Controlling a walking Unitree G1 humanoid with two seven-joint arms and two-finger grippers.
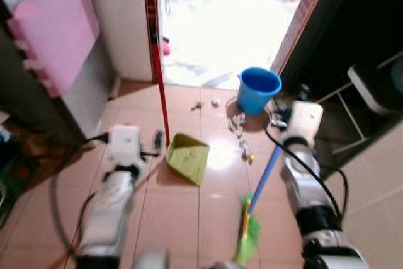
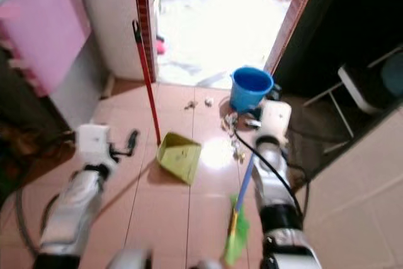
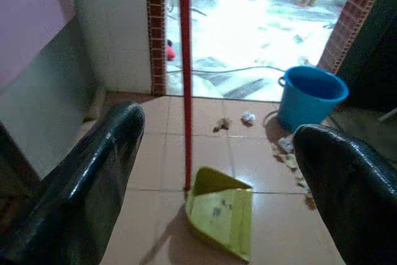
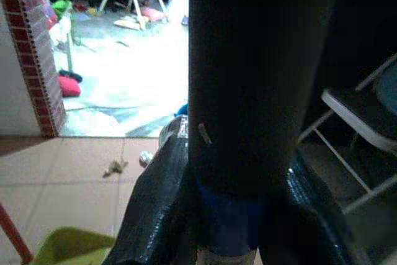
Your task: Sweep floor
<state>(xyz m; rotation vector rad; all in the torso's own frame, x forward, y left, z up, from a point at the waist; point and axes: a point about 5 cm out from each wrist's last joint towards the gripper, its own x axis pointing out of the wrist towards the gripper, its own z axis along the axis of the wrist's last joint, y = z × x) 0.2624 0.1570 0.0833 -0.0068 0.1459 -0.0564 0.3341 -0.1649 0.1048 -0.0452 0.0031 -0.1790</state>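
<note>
Tiled floor (image 1: 182, 218) with sunlit doorway at 12 o'clock, blue bucket (image 1: 258, 89) at 1 o'clock, green dustpan (image 1: 187, 157) with red handle centre, broom (image 1: 255, 212) clamped in right hand (image 4: 248, 215), left hand (image 1: 157, 140) apart, litter (image 1: 239, 124) beside bucket.

blue bucket (image 1: 259, 89) by the bright doorway, white folding chair (image 1: 371, 92) in the shade beside it

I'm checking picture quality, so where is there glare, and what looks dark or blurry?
Both eye views: the sunlit doorway is blown out, and a bright patch glares on the tiled floor beside the green plastic dustpan. Right wrist view: the dark, blurred broom handle blocks the middle. Left wrist view: the near black fingers are soft.
</note>
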